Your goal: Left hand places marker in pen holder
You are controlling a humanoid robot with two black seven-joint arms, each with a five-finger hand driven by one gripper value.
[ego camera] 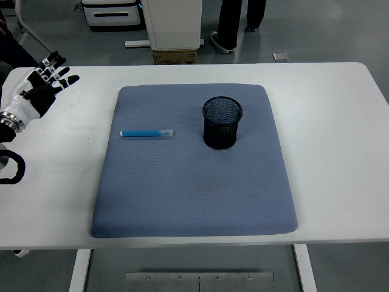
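Note:
A blue marker [146, 133] lies flat on the grey-blue mat [194, 194], pointing left to right, in the mat's upper left part. To its right a black mesh pen holder [222, 122] stands upright on the mat, with nothing visible inside. My left hand [44, 85] hovers at the far left over the bare table, well left of the marker, fingers spread and holding nothing. The right arm does not show.
The white table [340, 134] has bare surface around the mat. A black ring-shaped part [12, 168] sits at the left edge. Beyond the far edge stand a white cabinet [173, 24] and a person's legs [234, 24].

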